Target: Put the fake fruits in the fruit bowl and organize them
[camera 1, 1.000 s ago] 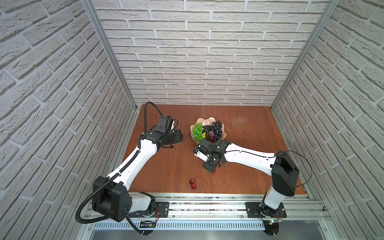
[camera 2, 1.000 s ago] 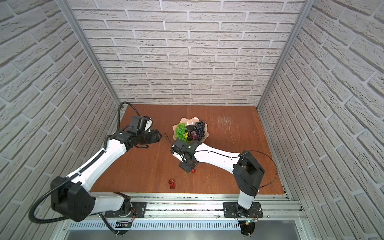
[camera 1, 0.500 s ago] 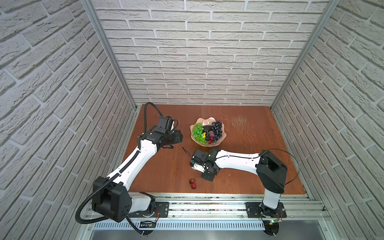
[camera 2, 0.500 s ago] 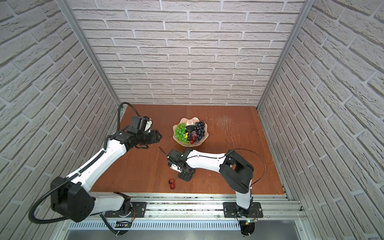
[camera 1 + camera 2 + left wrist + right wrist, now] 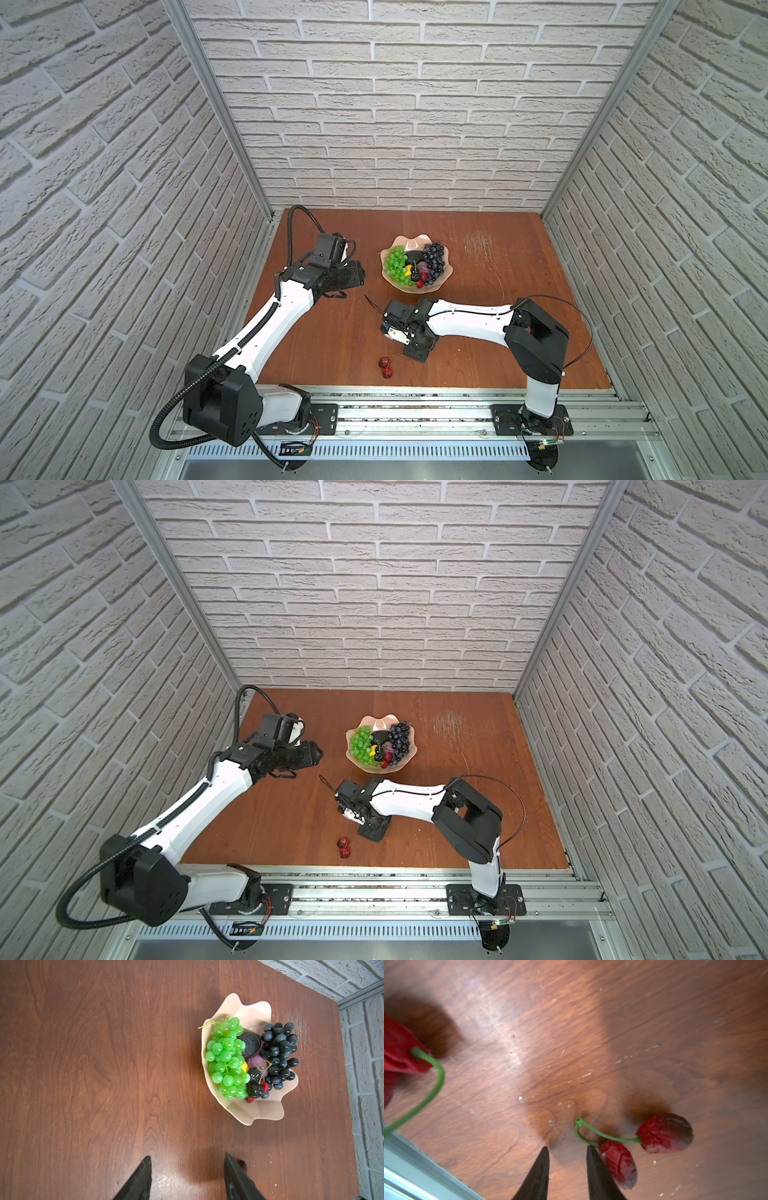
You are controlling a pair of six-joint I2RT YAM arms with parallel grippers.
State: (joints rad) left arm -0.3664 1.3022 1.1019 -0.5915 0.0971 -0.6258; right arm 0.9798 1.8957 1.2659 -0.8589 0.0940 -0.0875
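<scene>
The pink bowl [image 5: 409,240] sits toward the back of the wooden table [image 5: 340,332]. It holds the green grapes [image 5: 395,264], dark grapes [image 5: 434,257], avocado [image 5: 250,1043], lemon [image 5: 244,1067], purple fruit [image 5: 256,1059], 2 black berries [image 5: 254,1074] and a red cherry [image 5: 264,1085]. The left gripper [image 5: 187,1156] hangs over the table to the left of the bowl and apart from it, its fingers spread wide with nothing between them. The right gripper [image 5: 567,1148] points down at the table in front of the bowl, its fingers a little apart and empty. A pair of cherries [image 5: 664,1133] on a green stem lies just beside 1 fingertip, outside the gap, with the stem's loop reaching that tip. A second pair of cherries [image 5: 385,368] lies near the table's front edge, close to the right gripper.
</scene>
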